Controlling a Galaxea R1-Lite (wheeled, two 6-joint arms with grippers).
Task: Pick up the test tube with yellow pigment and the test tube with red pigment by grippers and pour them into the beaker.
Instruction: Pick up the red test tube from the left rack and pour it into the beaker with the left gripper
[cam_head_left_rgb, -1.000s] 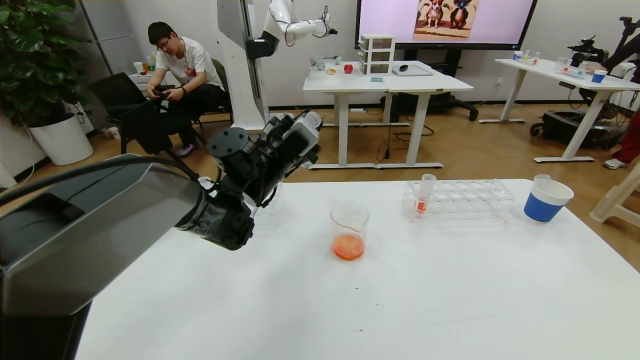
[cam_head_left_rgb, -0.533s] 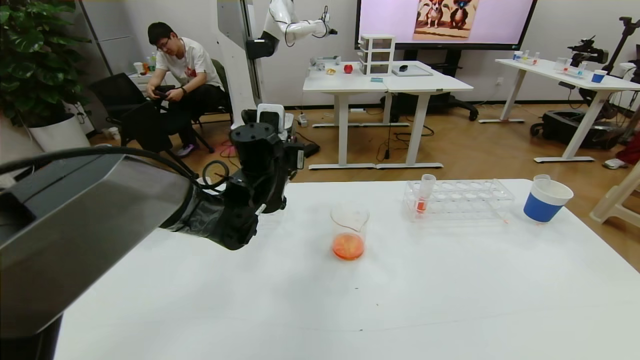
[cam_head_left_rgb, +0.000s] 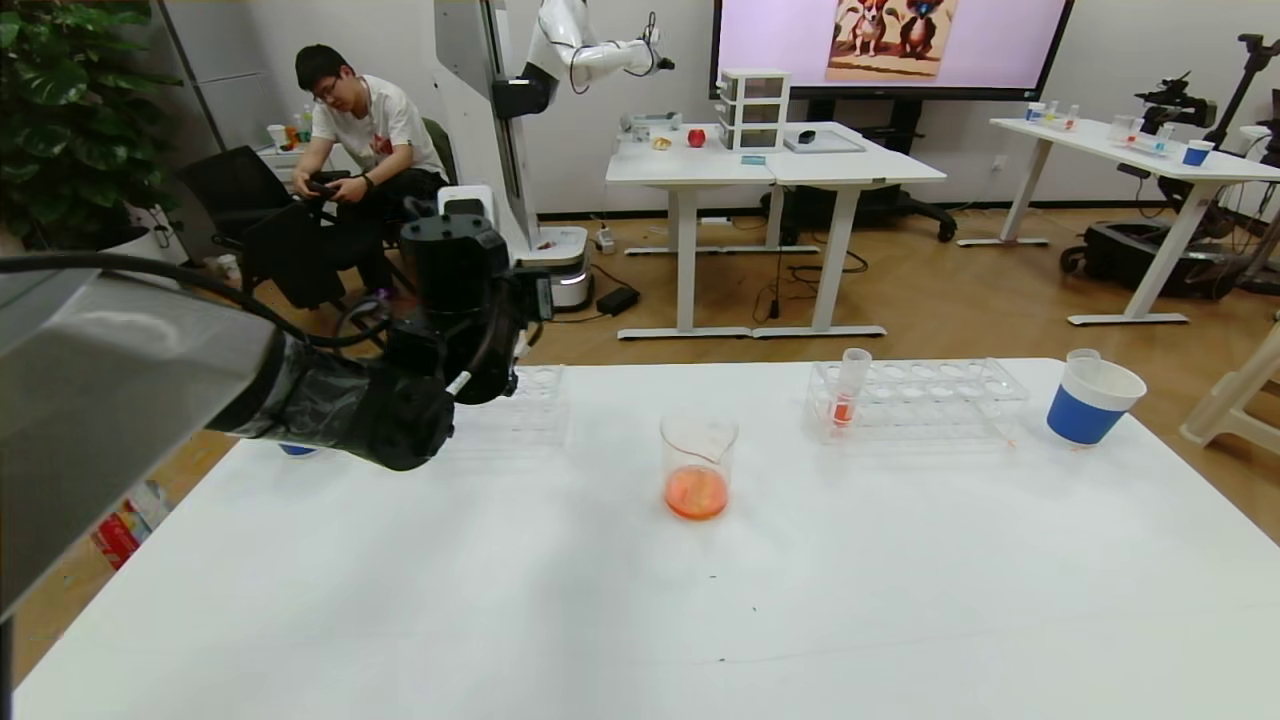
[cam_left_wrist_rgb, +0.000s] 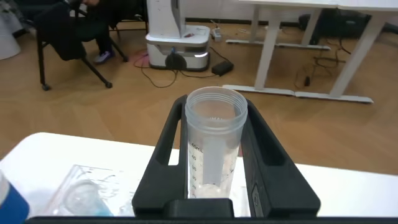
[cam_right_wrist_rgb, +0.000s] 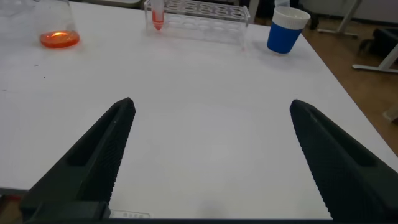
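Yellow tube (cam_left_wrist_rgb: 214, 146) sits clamped between the left gripper's (cam_left_wrist_rgb: 214, 186) fingers (cam_left_wrist_rgb: 165, 155), mouth up, nearly drained; only a pale trace shows at its base. Left gripper (cam_head_left_rgb: 470, 330) hangs above the clear rack (cam_head_left_rgb: 525, 405) at the table's (cam_head_left_rgb: 640, 600) far left, well apart from the beaker. My read: upright hold keeps any last drops in while the tube goes to a slot in that rack.

Beaker (cam_head_left_rgb: 698, 465) stands mid-table with orange liquid in the bottom, so both pours look done.

Red tube (cam_head_left_rgb: 850, 385) stands upright in the near-left slot of the right rack (cam_head_left_rgb: 920, 400), a little red left in its tip. Blue-and-white cup (cam_head_left_rgb: 1092, 400) sits just beyond that rack's right end; another blue cup (cam_head_left_rgb: 297, 450) peeks out under the left arm.

Right gripper (cam_right_wrist_rgb: 211, 149) is low over the table's near edge, fingers (cam_right_wrist_rgb: 109, 146) spread wide, holding nothing, apparently parked.

Remaining, as I judge it: lower the yellow tube into a slot, then let go. Risk: the rim catching a slot edge, since the wrist hides the rack from above.
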